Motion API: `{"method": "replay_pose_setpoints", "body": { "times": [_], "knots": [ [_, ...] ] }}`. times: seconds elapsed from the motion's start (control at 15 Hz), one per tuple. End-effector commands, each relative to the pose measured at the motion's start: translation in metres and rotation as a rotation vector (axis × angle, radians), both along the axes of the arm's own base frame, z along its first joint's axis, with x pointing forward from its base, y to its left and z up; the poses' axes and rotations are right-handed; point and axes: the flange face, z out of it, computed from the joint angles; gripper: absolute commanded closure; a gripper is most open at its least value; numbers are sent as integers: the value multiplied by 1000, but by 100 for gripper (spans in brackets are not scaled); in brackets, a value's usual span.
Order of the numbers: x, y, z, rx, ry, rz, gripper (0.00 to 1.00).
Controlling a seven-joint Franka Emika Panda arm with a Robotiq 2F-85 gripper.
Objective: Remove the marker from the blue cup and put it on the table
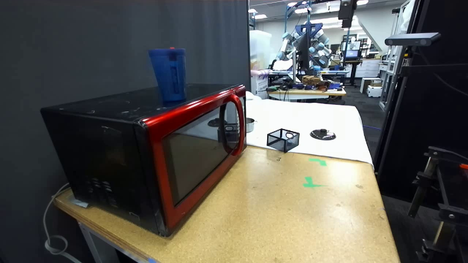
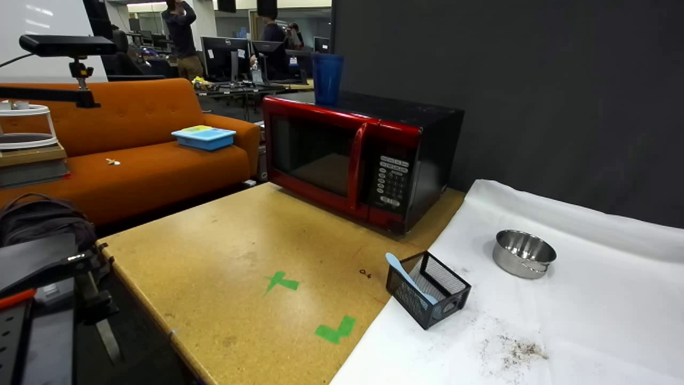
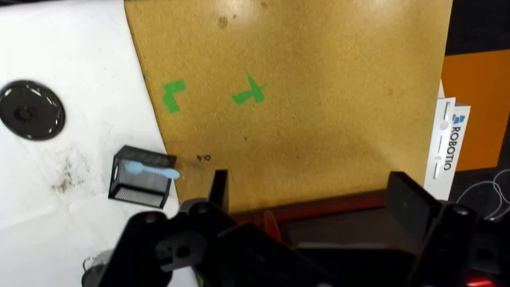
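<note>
The blue cup [image 1: 169,75] stands upright on top of the black and red microwave, near its front edge. It also shows in an exterior view [image 2: 327,80]. A small red tip of the marker [image 1: 172,48] shows just above the cup's rim; the rest is inside the cup and hard to make out. The tan table [image 1: 292,212] with green tape marks lies in front of the microwave and fills much of the wrist view [image 3: 338,119]. My gripper [image 3: 310,175] is open, with nothing between its fingers. It shows in the wrist view, where the cup and marker are out of view.
The microwave [image 2: 315,155] has a protruding red handle [image 1: 239,124]. A black wire basket [image 2: 427,321] holding a light blue spoon [image 2: 406,275] sits at the white sheet's edge [image 2: 588,321]. A metal bowl [image 2: 513,262] and black lid [image 1: 323,135] lie on the sheet.
</note>
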Motion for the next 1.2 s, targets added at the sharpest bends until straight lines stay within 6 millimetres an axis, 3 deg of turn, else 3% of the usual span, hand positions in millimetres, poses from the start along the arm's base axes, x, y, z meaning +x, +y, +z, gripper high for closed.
{"method": "replay_pose_setpoints", "body": {
  "times": [0.0,0.27,0.73,0.93,1.13],
  "knots": [
    [19,31,20,29,-120,22,0],
    [44,76,33,100,-291,45,0],
    [89,164,26,92,-367,166,0],
    [105,190,42,52,-413,193,0],
    [124,203,53,25,-440,149,0]
  ]
}}
